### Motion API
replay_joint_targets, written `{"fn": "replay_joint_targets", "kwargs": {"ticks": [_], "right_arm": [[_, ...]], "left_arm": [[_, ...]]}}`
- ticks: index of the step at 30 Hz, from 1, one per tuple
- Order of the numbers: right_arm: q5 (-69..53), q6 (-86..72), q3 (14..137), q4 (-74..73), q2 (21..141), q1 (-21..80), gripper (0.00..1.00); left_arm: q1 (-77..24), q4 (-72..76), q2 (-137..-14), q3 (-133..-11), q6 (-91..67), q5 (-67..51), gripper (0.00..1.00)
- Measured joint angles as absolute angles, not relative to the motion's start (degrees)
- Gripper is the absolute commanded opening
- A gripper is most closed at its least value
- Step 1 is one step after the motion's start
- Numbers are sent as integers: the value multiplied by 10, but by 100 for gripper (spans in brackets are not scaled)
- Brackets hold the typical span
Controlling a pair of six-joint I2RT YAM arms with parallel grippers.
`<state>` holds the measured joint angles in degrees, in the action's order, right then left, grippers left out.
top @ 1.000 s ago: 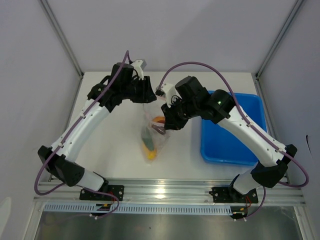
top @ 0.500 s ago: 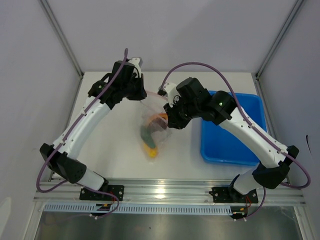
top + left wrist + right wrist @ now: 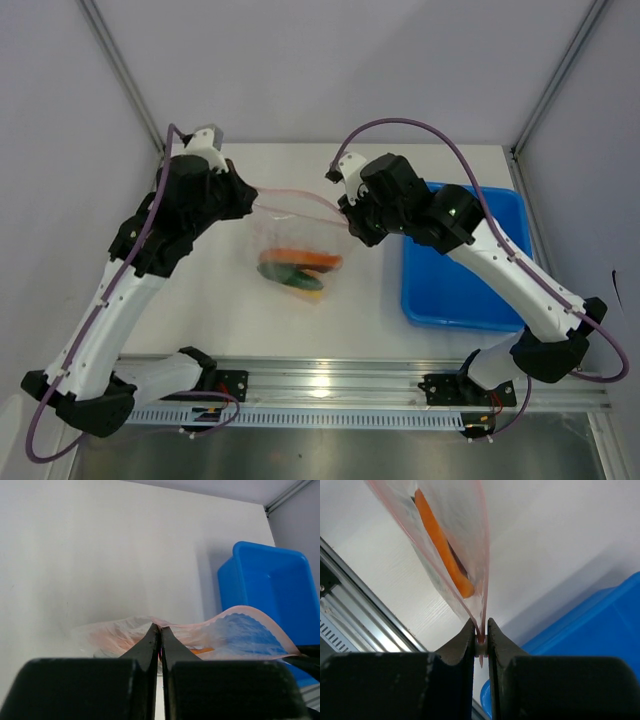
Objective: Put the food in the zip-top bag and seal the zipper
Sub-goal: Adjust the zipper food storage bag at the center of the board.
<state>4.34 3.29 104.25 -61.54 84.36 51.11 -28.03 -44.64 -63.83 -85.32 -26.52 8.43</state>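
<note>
bag (image 3: pixel 275 235) hangs stretched btwn both grippers over table (image 3: pixel 200 300), tray (image 3: pixel 470 270) just to its right. left gripper (image 3: pixel 160 630) pressed together on zipper (image 3: pixel 300 200) at left end; right gripper (image 3: pixel 481 641) pinching zipper's right end. fingertips hidden under wrists in top view. cannot tell if zipper is sealed along its length. inside bag: orange piece (image 3: pixel 300 257), cucumber (image 3: pixel 285 273) beside it; third piece hard to make out thru crinkled plastic.

The clear, crinkly pink-edged plastic bag (image 3: pixel 467 525) is running off the right wrist view's top edge. Inside, a long orange toy piece (image 3: pixel 439 537) is mostly hiding a dark piece (image 3: pixel 461 568).
</note>
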Motion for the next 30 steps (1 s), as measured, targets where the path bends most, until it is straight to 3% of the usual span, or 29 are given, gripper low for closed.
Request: {"fn": "replay_joint_targets", "kwargs": {"ticks": [8, 13, 14, 17, 19, 23, 30], "right_arm": [[41, 53, 1047, -610, 834, 513, 0], [38, 61, 1057, -625, 835, 515, 0], [38, 61, 1057, -629, 835, 516, 0], [36, 60, 1057, -642, 835, 521, 0], [36, 58, 1056, -650, 834, 527, 0], [30, 48, 1042, -655, 824, 545, 0], [-4, 40, 1024, -660, 798, 552, 0]], "left_arm": [[-280, -426, -559, -730, -285, 72, 2], [-279, -403, -501, -662, -281, 53, 46], [-278, -398, -487, -649, -280, 52, 64], [-275, -393, -451, -626, -271, 43, 89], [-274, -384, -429, -617, -263, 38, 98], [-273, -338, -383, -601, -237, -6, 100], [-276, -198, -355, -591, -165, -193, 99]]}}
